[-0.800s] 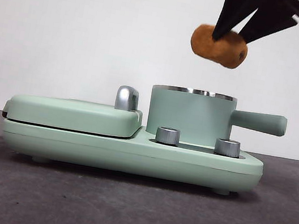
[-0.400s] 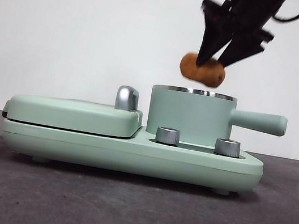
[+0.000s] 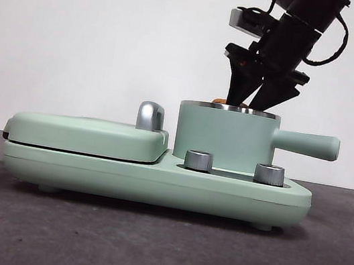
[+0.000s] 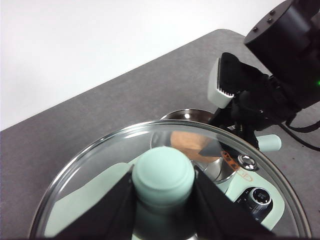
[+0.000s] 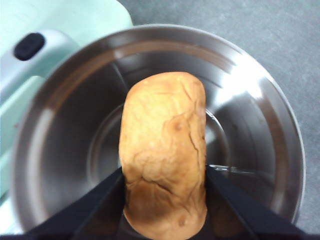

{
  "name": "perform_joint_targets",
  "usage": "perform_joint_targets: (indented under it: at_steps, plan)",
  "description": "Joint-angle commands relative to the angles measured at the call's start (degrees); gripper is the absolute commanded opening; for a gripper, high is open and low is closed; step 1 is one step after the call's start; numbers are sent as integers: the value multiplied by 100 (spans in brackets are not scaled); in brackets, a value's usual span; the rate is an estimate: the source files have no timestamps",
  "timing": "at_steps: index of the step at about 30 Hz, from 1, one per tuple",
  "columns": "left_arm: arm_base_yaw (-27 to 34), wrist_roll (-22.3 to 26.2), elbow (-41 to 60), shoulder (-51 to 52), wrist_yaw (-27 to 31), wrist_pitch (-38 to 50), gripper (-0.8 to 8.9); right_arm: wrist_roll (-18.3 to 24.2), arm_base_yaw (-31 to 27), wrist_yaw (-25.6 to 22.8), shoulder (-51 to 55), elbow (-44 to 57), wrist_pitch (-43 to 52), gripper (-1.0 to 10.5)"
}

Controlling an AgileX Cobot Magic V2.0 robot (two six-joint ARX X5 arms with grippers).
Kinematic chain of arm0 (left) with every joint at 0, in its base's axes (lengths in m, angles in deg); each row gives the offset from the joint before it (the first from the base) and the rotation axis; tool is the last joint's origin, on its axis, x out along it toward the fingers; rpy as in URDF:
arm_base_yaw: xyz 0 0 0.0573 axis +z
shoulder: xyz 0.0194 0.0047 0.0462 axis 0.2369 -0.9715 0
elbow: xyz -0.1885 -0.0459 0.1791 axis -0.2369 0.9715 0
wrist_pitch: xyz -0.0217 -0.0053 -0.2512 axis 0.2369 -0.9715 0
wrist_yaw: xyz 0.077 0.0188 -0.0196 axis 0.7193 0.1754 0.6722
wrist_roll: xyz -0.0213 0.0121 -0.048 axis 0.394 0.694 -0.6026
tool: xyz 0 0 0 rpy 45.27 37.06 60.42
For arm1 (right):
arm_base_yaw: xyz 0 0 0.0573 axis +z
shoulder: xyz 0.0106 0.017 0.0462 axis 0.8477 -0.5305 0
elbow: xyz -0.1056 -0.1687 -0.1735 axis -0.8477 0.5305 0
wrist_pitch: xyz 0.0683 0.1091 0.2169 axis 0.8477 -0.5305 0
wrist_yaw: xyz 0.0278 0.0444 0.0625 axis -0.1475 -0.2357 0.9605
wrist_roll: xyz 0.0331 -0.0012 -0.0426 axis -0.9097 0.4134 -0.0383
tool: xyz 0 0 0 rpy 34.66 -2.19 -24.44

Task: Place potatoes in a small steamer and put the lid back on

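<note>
No legible text, brand, number or sign appears in any view. The orange marks on the mint-green cooker base [image 4: 243, 176] beside its steel knob [image 4: 247, 161] (seen through the clear glass lid [image 4: 100, 170]) are too blurred to read.

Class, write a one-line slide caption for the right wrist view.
Right gripper holds the potato between its jaws, over the open steel bowl of the small steamer.

Potato [image 5: 164, 150]: rough, cracked, matt skin. Pot [image 3: 223, 140]: smooth satin mint-green outside, polished steel rim, mirror-bright metal inside. Lid [image 4: 100, 165]: clear glossy glass, steel rim, smooth matt knob. Table [image 3: 144, 249]: matt grey, finely textured.
</note>
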Motion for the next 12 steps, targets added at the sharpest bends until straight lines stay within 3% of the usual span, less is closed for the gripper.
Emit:
perform_joint_targets:
  at_steps: [1, 12]
  plan:
    - [-15, 37, -125, 26, -11, 155, 15, 63, 15, 20, -234, -149, 42, 200]
    - [-15, 31, -125, 26, -11, 155, 15, 68, 17, 24, -256, -149, 85, 200]
